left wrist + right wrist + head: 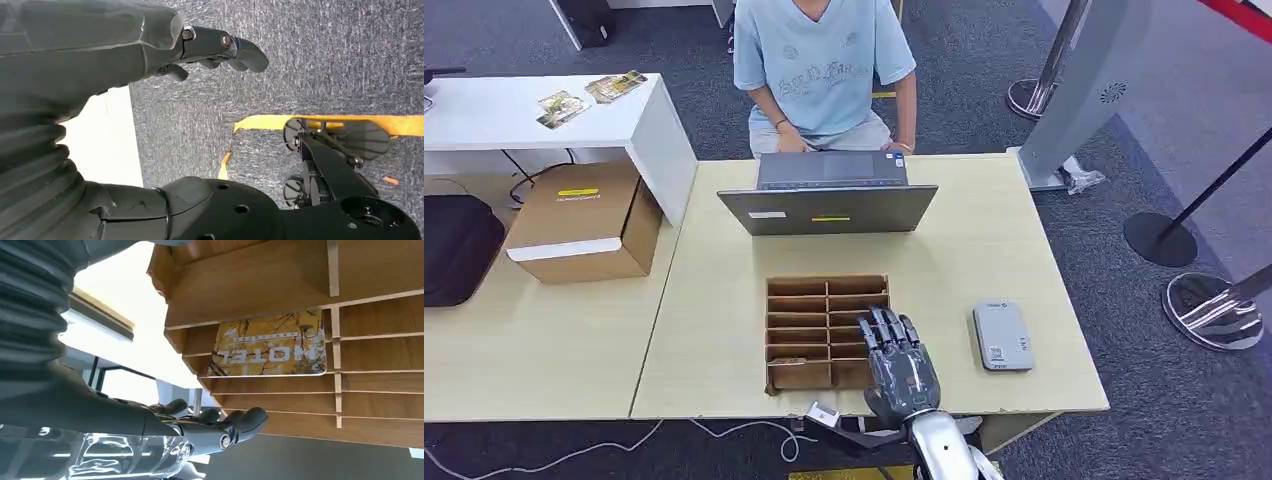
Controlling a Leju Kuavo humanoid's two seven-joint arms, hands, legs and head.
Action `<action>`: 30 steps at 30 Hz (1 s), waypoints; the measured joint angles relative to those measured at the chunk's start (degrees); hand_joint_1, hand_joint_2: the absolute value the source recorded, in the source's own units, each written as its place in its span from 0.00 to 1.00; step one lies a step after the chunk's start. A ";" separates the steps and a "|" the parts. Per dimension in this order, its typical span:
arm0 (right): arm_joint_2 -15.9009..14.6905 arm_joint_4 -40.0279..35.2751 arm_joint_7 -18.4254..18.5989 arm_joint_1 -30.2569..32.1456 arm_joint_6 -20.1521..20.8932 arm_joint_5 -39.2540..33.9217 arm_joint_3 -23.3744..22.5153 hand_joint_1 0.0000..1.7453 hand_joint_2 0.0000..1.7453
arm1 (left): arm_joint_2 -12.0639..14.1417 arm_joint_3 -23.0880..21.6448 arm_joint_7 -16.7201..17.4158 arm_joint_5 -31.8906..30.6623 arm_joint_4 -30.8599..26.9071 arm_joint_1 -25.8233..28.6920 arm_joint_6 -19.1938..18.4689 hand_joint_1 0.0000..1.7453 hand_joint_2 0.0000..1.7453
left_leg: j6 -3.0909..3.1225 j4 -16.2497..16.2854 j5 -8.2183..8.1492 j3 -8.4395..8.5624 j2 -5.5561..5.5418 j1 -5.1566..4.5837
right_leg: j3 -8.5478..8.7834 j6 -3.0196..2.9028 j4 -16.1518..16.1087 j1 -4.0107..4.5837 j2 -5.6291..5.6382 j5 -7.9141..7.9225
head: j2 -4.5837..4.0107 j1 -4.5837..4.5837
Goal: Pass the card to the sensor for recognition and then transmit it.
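A yellow card [270, 345] printed "HOTEL" stands in a slot of the wooden slotted rack [300, 285]. That rack [804, 300] sits mid-table in the head view. My right hand [899, 365] hovers over its near right corner with fingers stretched out, holding nothing. In the right wrist view the right hand's fingers [235, 425] are apart from the card. The grey card sensor [1003, 337] lies flat on the table to the right of the rack. My left hand [200, 45] hangs over the carpet, holding nothing.
An open laptop [829, 205] stands behind the rack, with a person in a light blue shirt [824, 60] seated at it. A cardboard box [584, 222] sits at the left beside a white desk [544, 115]. Barrier posts [1214, 300] stand on the right.
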 joint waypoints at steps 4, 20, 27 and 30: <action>0.07 0.07 -0.33 -0.09 -0.04 0.28 0.00 0.00 1.00 | 0.00 0.00 0.00 0.28 0.00 0.00 0.00 0.00 1.00 | 0.00 0.00 0.00 0.00 0.00 0.00 | 0.00 0.00 0.00 0.00 0.00 0.00 | 0.00 0.00; 0.39 0.63 -0.44 -0.69 -0.52 0.42 0.00 0.00 1.00 | 0.02 0.00 0.00 0.22 0.00 -0.01 0.00 0.00 1.00 | 0.00 0.00 0.00 0.00 0.00 0.00 | 0.00 0.00 0.00 0.00 0.00 0.00 | 0.00 0.00; 0.42 0.83 -0.44 -0.72 -0.79 0.33 0.00 0.00 1.00 | 0.02 0.00 0.09 0.07 0.00 -0.02 0.00 0.00 1.00 | 0.00 0.00 0.00 0.00 0.00 0.00 | 0.00 0.00 0.00 0.00 0.00 0.00 | 0.00 0.00; 0.42 0.94 -0.46 -0.73 -1.03 0.33 -0.02 0.00 1.00 | 0.02 0.00 0.11 0.02 0.00 -0.01 0.02 0.00 1.00 | 0.00 0.00 0.00 0.00 0.00 0.00 | 0.00 0.00 0.00 0.00 0.00 0.00 | 0.00 0.00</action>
